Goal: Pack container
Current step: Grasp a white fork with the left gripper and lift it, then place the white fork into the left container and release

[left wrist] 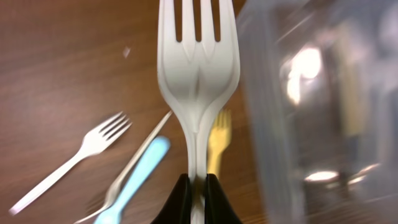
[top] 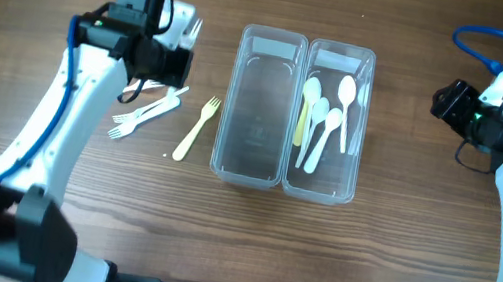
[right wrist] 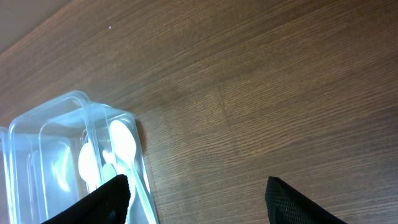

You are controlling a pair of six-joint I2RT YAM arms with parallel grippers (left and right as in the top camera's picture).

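**On the desk: 1 fork gripped, spoons lying in the container**

From overhead, the container (top: 258, 112) sits mid-desk (top: 364, 260), its 2 long tubs side by side. The right tub holds several spoons (top: 321, 113). Left of the container lie a yellow fork (top: 197, 128) and loose white forks (top: 139, 115). The left claw (top: 178, 67) is well above those forks. The right claw (top: 445, 99) hangs well apart from the container, off to its right.

At the left wrist, the left claw is clenched on the handle of a white fork (left wrist: 198, 68), tines pointing away. The container's blurred wall rises just to the right, and a pale blue handle (left wrist: 143, 171) lies below among the loose forks.

At the right wrist, the right claw is released, jaws wide over bare wood, with the container's spoon-filled corner at lower left.
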